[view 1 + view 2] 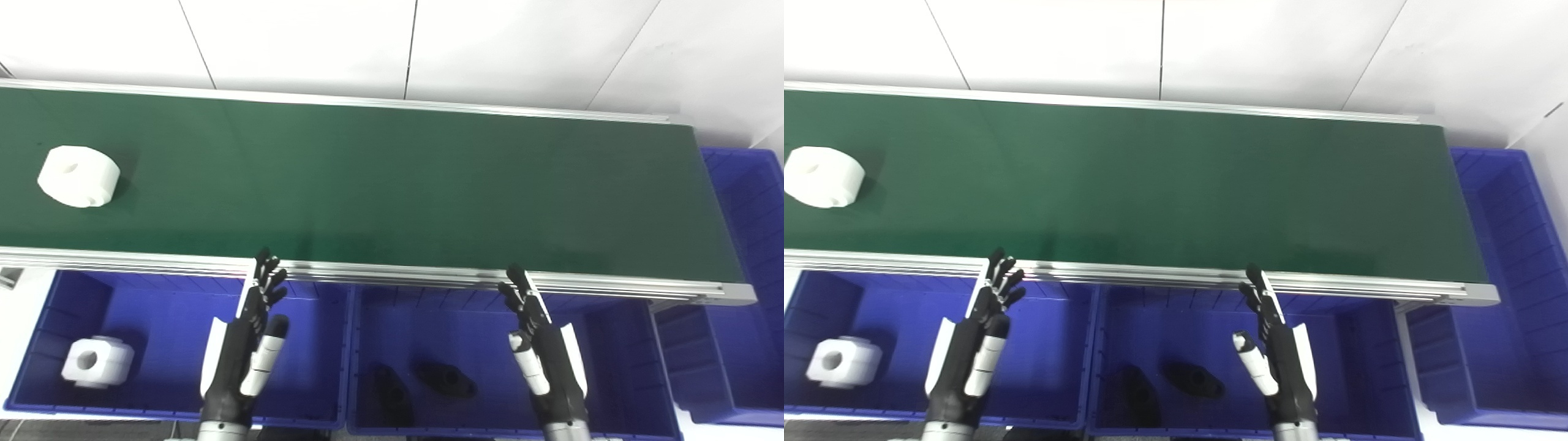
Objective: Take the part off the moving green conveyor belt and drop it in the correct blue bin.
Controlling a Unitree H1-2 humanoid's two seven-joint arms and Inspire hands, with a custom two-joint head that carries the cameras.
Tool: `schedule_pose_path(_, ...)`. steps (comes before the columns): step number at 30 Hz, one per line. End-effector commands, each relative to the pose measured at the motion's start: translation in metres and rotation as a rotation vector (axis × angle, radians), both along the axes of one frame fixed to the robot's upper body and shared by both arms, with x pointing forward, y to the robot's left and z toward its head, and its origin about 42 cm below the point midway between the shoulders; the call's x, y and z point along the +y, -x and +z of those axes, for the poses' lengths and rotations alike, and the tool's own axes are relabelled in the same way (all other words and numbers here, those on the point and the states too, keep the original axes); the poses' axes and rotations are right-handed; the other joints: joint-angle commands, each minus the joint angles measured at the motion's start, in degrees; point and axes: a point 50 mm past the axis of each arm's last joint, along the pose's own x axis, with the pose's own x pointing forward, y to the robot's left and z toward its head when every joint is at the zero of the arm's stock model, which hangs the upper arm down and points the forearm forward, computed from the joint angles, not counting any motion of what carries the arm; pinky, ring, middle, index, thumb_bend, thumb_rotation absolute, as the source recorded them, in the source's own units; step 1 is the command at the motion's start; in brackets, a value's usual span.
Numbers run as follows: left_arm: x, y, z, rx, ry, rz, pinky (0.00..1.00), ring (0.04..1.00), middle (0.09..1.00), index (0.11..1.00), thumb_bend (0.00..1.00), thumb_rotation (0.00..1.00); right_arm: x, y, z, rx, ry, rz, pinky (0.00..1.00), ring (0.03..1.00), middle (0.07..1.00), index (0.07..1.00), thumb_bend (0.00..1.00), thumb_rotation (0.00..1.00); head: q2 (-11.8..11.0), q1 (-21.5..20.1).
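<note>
A white round part (78,176) with a hole in its top lies at the far left of the green conveyor belt (380,184). My left hand (248,343) hovers open above the left blue bin (153,416), fingers pointing at the belt's near rail. Over the middle blue bin (612,331) my right hand (542,349) is open too. Neither hand holds anything, and both are far to the right of the part.
The left bin contains a white blocky part (98,362) with a hole. Two black parts (447,378) lie in the middle bin. A third blue bin (750,202) stands past the belt's right end. An aluminium rail (398,274) edges the belt's near side.
</note>
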Motion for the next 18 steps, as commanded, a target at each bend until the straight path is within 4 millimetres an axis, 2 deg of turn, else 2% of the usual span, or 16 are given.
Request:
schedule_pose_path(1,-0.004,-0.001,0.007,-0.070,-0.002,0.014,0.84,0.913,0.958,1.000,0.56,0.92,-0.003,-0.002,0.007,-0.075,-0.015,0.004,0.96,0.926,0.960,0.962,0.88,0.93,-0.56,0.62)
schedule_pose_path(5,-0.011,-0.002,0.004,-0.079,0.014,0.016,0.82,0.904,0.944,1.000,0.50,0.87,-0.010,-0.001,0.002,-0.075,-0.008,0.006,0.96,0.924,0.952,0.959,0.89,0.94,-2.13,3.86)
schedule_pose_path(6,-0.013,-0.003,0.003,-0.081,0.014,0.017,0.81,0.899,0.938,0.998,0.49,0.85,-0.012,-0.001,0.000,-0.077,-0.010,0.007,0.96,0.925,0.951,0.961,0.89,0.94,-2.85,5.81)
schedule_pose_path(12,-0.026,-0.004,-0.005,-0.081,0.019,0.020,0.76,0.870,0.913,0.949,0.54,0.80,-0.025,0.000,-0.008,-0.080,-0.019,0.021,1.00,0.966,0.992,0.997,0.86,0.96,-5.71,11.85)
schedule_pose_path(14,-0.031,-0.005,-0.007,-0.080,0.015,0.021,0.73,0.857,0.902,0.929,0.54,0.78,-0.030,-0.001,-0.010,-0.082,-0.013,0.024,1.00,0.979,0.999,1.000,0.85,0.98,-6.01,14.13)
schedule_pose_path(18,-0.038,-0.007,-0.009,-0.077,0.005,0.016,0.70,0.851,0.892,0.920,0.55,0.76,-0.037,-0.002,-0.011,-0.081,-0.004,0.023,1.00,0.996,1.000,1.000,0.82,1.00,-6.44,16.01)
